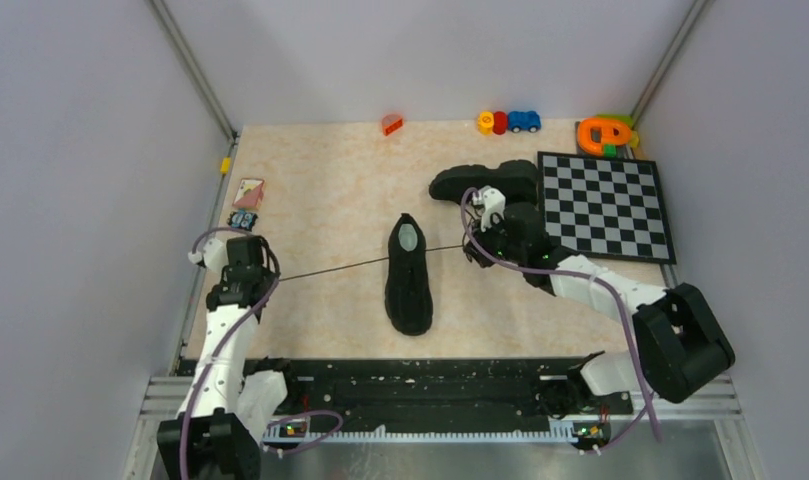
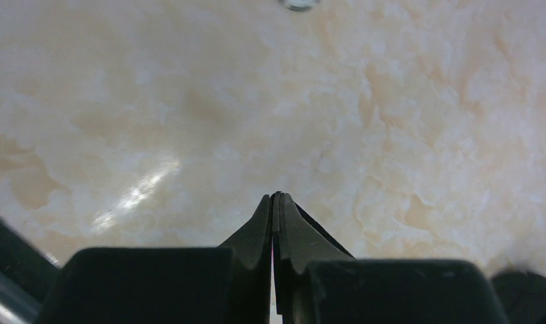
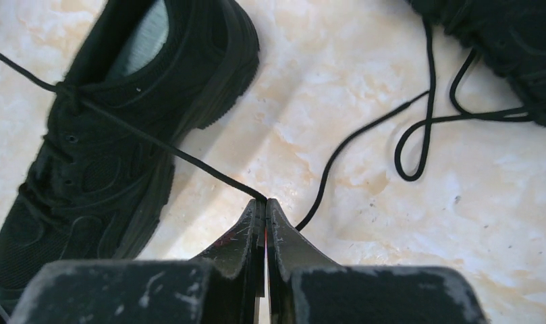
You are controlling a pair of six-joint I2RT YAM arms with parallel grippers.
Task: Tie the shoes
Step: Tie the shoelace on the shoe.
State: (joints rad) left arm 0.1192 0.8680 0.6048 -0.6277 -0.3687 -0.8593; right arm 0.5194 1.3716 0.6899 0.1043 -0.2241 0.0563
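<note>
Marbled beige surface (image 1: pixel 320 190) carries a black low-top lace-up sneaker (image 1: pixel 408 285); left fingers (image 2: pixel 256 229) and right fingers (image 3: pixel 251 226) each pinch its thin black lace (image 1: pixel 330 269) taut sideways.

Bright, even light from above. A glare streak marks the table (image 2: pixel 138 192) in the left wrist view; shoe (image 3: pixel 88 155) and lace (image 3: pixel 216 175) look sharp, the close fingers (image 2: pixel 256 229) soft.
</note>
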